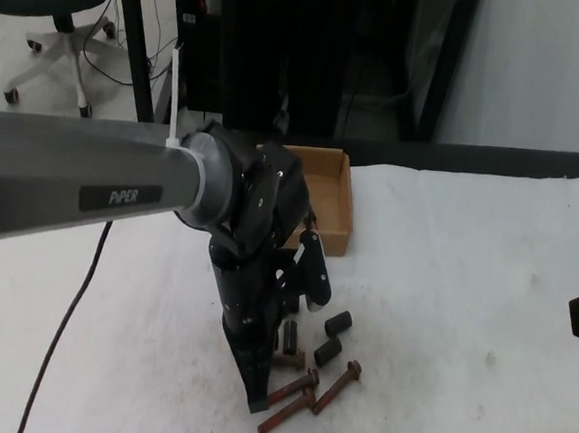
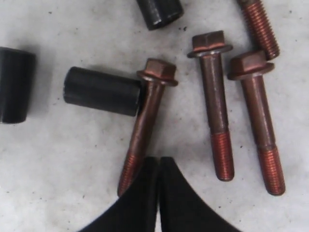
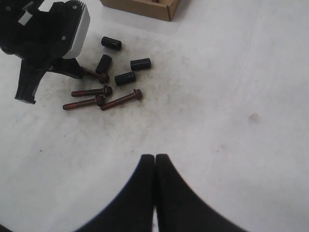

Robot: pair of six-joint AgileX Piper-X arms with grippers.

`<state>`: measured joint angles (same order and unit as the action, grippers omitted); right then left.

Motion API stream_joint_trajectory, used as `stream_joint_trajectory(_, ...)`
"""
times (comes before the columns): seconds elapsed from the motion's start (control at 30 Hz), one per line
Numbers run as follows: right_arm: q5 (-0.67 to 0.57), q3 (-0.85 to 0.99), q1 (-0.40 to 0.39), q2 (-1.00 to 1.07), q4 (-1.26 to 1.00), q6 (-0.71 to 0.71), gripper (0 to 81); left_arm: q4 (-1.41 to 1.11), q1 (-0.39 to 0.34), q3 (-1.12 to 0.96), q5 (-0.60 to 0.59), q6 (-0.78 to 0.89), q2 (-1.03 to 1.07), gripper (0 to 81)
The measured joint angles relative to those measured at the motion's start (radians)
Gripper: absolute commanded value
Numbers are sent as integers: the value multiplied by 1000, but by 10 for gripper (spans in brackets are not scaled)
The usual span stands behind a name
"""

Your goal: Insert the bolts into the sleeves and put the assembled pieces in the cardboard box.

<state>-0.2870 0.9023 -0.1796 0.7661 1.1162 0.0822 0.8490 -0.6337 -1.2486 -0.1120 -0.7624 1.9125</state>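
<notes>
Up close, bolt (image 2: 145, 121) against sleeve (image 2: 101, 91).

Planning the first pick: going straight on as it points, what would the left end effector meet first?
Probably the threaded end of the bolt lying beside a sleeve; its height above them is unclear.

One label (image 1: 121, 196) — on left arm (image 1: 33, 156).

Lab, swivel chair (image 1: 56, 20) behind, white bench (image 1: 464, 290)
</notes>
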Motion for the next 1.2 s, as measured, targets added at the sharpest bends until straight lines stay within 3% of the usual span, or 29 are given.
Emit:
stream_joint_trajectory(0.17,0,0,0,0,0,0,3,0,0,0,-75,-9,-21,51)
stream_joint_trajectory(0.37,0,0,0,0,0,0,3,-2,0,0,-107,-16,-34,295)
stream_joint_trajectory(0.43,0,0,0,0,2,0,3,-9,0,0,-105,-16,-34,342)
stream_joint_trajectory(0.8,0,0,0,0,5,0,3,-52,0,0,-61,-23,12,345)
stream_joint_trajectory(0.9,0,0,0,-2,7,0,3,-55,0,-2,-59,-30,34,304)
stream_joint_trajectory(1.0,0,0,0,-1,13,0,3,-54,0,-4,-49,-29,37,6)
stream_joint_trajectory(1.2,0,0,0,-1,20,0,3,-20,0,-17,-34,-30,37,2)
